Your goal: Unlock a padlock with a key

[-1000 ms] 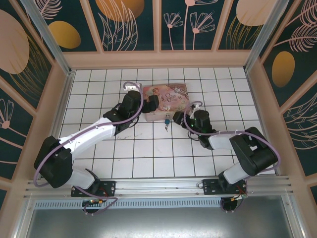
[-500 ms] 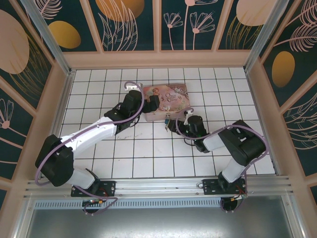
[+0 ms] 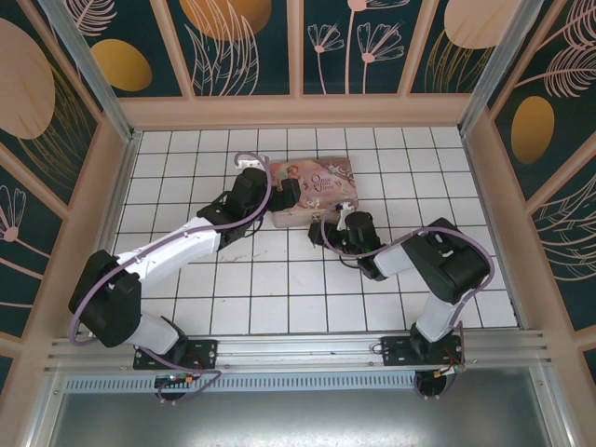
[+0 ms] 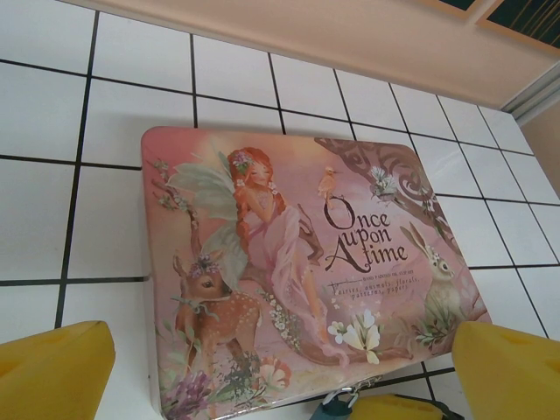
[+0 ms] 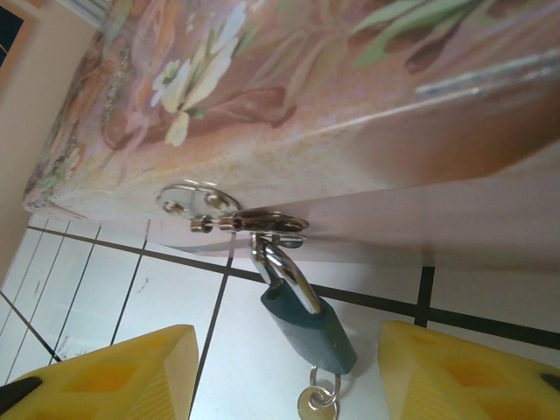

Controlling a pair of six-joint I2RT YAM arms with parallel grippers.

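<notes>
right gripper [image 5: 289,374]: yellow-padded jaws spread, pinching nothing. small blue-bodied padlock with silvery shackle [image 5: 308,332] hangs between the jaws, touching neither. its shackle passes through the metal hasp [image 5: 249,220] on the pink picture-printed tin box [image 5: 306,87], just ahead of the fingertips. tiny brassy-grey key [image 5: 313,404] sits at the padlock's lower end. left gripper [image 4: 280,376]: jaws spread wide, tin lid directly ahead.
</notes>
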